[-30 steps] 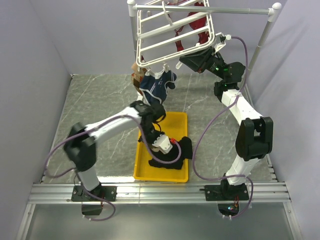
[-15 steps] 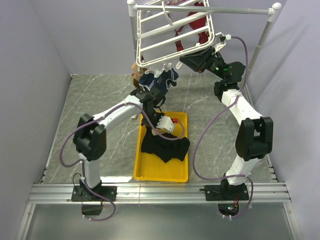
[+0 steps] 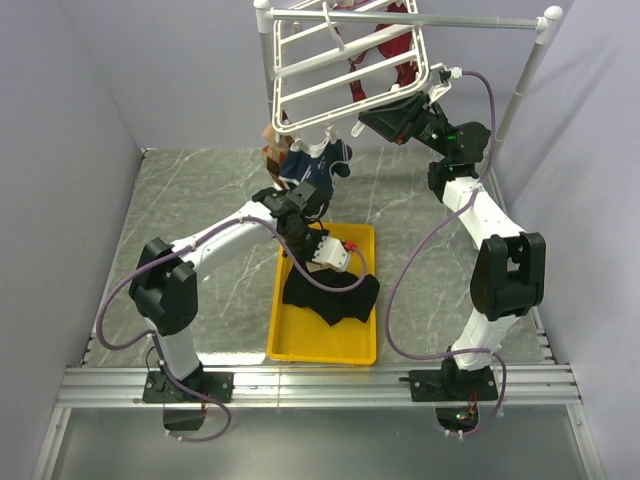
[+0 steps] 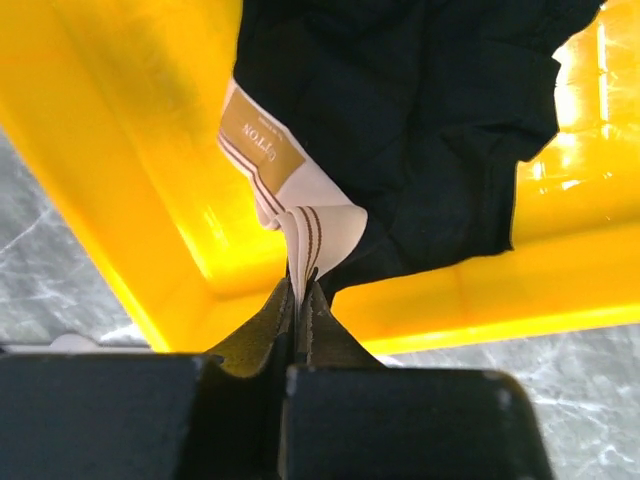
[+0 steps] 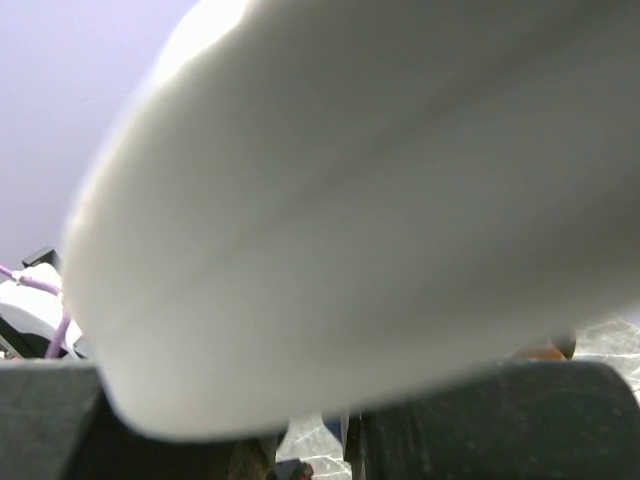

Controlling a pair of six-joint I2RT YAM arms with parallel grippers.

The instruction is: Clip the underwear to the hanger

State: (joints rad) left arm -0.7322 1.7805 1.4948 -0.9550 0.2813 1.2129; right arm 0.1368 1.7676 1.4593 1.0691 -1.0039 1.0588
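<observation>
Hanging at twelve o'clock, the hanger (image 3: 345, 87) awaits. Toward six, the yellow tray (image 3: 320, 347) holds the underwear (image 3: 335, 298), its waistband pinched tight by the left end effector (image 4: 300, 290), presumably for lifting. The right end effector (image 3: 385, 118) clamps the hanger's rim, apparently steadying it.

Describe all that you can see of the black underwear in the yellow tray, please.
The underwear is soft black cloth, with a striped white waistband bearing a tan label. It lies crumpled in the yellow tray, one corner reaching a side rim. The left hand, shut, pinches a waistband fold and holds it up.
</observation>
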